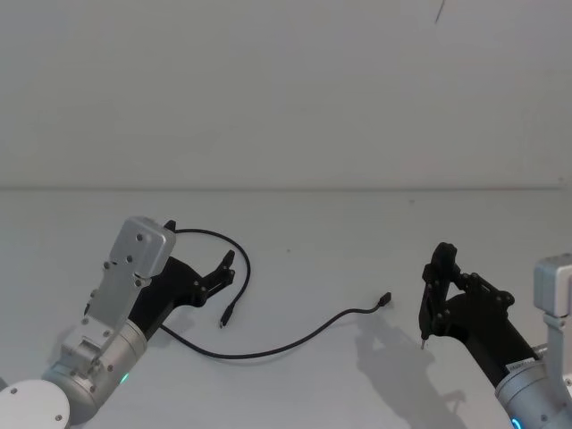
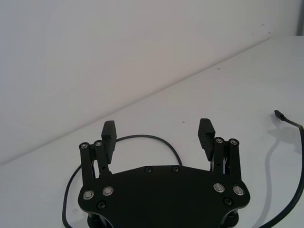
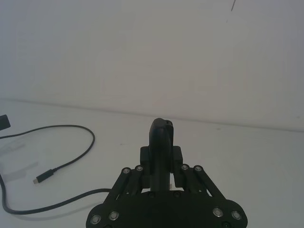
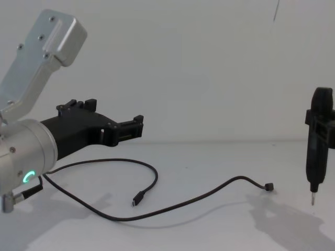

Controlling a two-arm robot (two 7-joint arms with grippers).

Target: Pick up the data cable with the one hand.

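Observation:
The data cable (image 1: pixel 268 351) is a thin black lead curving loosely across the white table, with one plug (image 1: pixel 226 317) near the middle and the other plug (image 1: pixel 385 298) farther right. My left gripper (image 1: pixel 201 250), the one hand with the green ring on its silver wrist, hovers open just above the cable's left loop. Its pads (image 2: pixel 205 132) stand wide apart, and the cable (image 2: pixel 142 137) runs on the table beyond them. In the chest view the left gripper (image 4: pixel 115 116) is clear of the cable (image 4: pixel 172 206). My right gripper (image 1: pixel 438 277) stands at the right, shut on a slim black pointed tool (image 4: pixel 314 172).
The white table (image 1: pixel 295 223) meets a plain white wall at its far edge. A short dark line (image 1: pixel 440 11) marks the wall at the upper right. Bare table lies between the cable's right plug and the right gripper.

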